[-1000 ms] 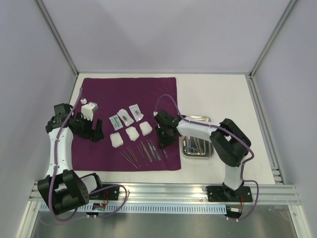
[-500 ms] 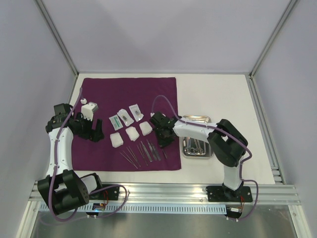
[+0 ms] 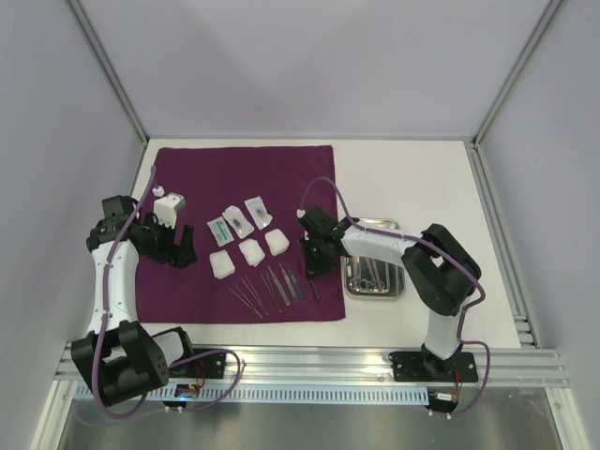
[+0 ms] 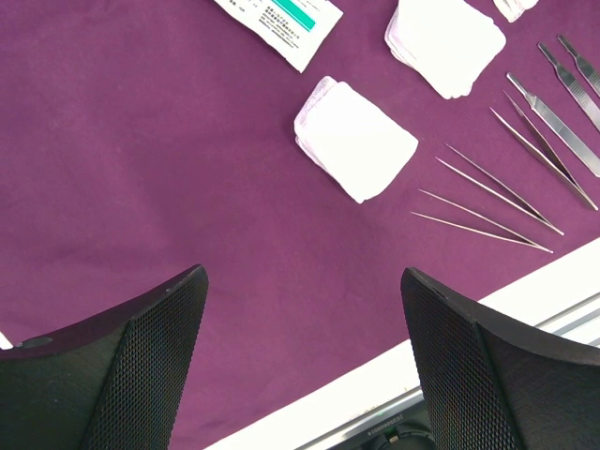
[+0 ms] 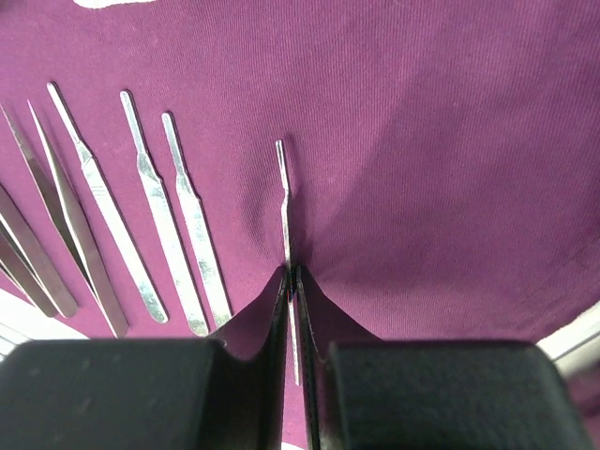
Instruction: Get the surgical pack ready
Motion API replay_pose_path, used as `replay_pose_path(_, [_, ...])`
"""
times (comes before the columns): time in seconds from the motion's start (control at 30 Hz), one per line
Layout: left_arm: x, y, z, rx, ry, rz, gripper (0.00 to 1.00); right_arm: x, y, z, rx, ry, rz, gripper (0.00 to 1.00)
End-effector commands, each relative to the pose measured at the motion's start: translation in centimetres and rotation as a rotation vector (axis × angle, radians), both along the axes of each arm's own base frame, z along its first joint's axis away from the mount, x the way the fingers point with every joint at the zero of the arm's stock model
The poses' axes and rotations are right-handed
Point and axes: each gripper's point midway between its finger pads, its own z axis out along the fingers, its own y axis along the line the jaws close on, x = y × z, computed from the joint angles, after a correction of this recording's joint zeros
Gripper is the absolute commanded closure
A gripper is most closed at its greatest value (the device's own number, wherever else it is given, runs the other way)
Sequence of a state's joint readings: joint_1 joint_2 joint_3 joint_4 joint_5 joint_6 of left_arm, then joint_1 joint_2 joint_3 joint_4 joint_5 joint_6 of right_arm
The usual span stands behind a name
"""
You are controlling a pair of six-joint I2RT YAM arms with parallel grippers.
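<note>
The deep-purple cloth (image 3: 244, 187) lies flat on the table. On it are three clear packets (image 3: 238, 219), three white gauze squares (image 3: 250, 252) and a row of thin metal instruments (image 3: 272, 286). The steel tray (image 3: 373, 275) stands right of the cloth with instruments in it. My right gripper (image 3: 317, 264) is down at the row's right end. In the right wrist view it (image 5: 292, 274) is shut on a thin metal instrument (image 5: 284, 197) that lies on the cloth (image 5: 422, 141), which puckers around the tips. My left gripper (image 4: 300, 356) is open and empty above the cloth (image 4: 141, 169), near a gauze square (image 4: 356, 139) and tweezers (image 4: 487, 202).
The left arm (image 3: 112, 244) hangs over the cloth's left edge. A metal rail (image 3: 309, 366) runs along the table's near edge. Grey walls close in the back and sides. Other instruments (image 5: 150, 216) lie parallel, left of the gripped one.
My right gripper shifted a little left, then back right, at the right end of the instrument row. The left arm has not moved.
</note>
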State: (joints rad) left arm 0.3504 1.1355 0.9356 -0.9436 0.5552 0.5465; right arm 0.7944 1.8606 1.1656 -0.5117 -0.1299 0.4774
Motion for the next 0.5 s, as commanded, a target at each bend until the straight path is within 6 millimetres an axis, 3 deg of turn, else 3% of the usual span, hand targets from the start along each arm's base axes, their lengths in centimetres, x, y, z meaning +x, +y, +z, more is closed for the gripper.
replay_pose_path(0.0, [0.2,0.1,0.3,0.004,-0.027,-0.011,0.07,0.2,-0.1,0.1,0.021,-0.011,0.005,0.93])
replay_pose_path(0.23, [0.2,0.2,0.3,0.010,-0.027,-0.012,0.07,0.7,-0.3,1.1,0.032,-0.021,-0.010,0.86])
replay_pose_path(0.47, [0.3,0.1,0.3,0.010,-0.031,-0.016,0.07,0.7,-1.1,0.1,0.015,-0.002,-0.020,0.86])
